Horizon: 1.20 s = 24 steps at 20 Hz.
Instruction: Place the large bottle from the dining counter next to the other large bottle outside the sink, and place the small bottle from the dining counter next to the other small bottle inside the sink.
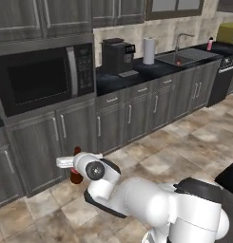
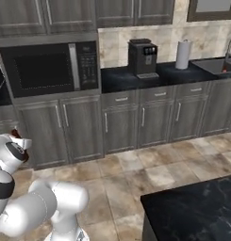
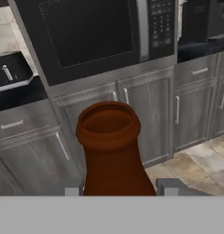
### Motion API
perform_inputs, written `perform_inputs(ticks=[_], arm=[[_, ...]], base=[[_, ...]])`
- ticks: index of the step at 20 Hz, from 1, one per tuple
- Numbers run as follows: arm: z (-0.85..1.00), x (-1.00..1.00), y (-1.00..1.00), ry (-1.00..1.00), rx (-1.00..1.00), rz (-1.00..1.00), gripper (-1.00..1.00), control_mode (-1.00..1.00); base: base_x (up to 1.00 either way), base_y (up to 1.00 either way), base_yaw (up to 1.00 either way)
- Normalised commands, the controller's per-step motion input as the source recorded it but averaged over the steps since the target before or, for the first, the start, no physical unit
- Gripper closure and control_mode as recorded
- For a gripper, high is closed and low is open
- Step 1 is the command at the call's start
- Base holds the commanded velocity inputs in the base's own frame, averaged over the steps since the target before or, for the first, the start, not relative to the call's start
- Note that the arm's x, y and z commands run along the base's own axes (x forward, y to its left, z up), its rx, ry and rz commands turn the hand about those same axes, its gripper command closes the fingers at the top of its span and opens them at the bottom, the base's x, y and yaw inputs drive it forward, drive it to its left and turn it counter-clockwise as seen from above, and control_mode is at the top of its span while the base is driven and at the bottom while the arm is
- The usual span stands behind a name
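Grey cabinets (image 1: pixel 137 114) fill the upper half of both base views, carrying a black marbled worktop (image 1: pixel 113 78), with a built-in microwave (image 1: pixel 42 78) at the left. On that worktop stand a black coffee machine (image 1: pixel 117 54) and a white paper-towel roll (image 1: pixel 149 51). Toward the upper right of the left base view lies the sink (image 1: pixel 187 57) with its curved faucet (image 1: pixel 179 40), and just past it, at the far upper right, the pink-red bottle (image 1: pixel 210 44) with a dark cap stands on the worktop outside the basin. A corner of the dining counter (image 2: pixel 192 212) shows at the lower right of the right base view.

White arm links fold low over the tiled floor (image 1: pixel 184 137): in the left base view the arm rises from the lower right, bends at a dark-capped joint and reaches toward the lower left of the frame, the hand held level in front of the cabinets under the microwave. The gripper (image 3: pixel 121 186) has its two tips either side of the dark brown bottle (image 3: pixel 111 151), whose open mouth points up the hand view; the jaws are closed on its body, gripping it. In the left base view a bit of the brown bottle peeks out by the wrist.
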Motion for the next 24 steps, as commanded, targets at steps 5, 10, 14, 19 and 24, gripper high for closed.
perform_inputs(ticks=[5, 10, 14, 19, 24], arm=[[0.00, 0.00, 0.00, 0.00, 0.00, 0.00, 1.00, 1.00], [0.00, 0.00, 0.00, 0.00, 0.00, 0.00, 1.00, 1.00], [0.00, 0.00, 0.00, 0.00, 0.00, 0.00, 1.00, 1.00], [0.00, 0.00, 0.00, 0.00, 0.00, 0.00, 1.00, 1.00], [0.00, 0.00, 0.00, 0.00, 0.00, 0.00, 1.00, 1.00]], base=[[0.47, 0.25, -0.30], [0.44, 0.13, -0.30], [0.43, 0.05, -0.33], [0.41, 0.00, -0.32], [0.47, 0.00, -0.33]])
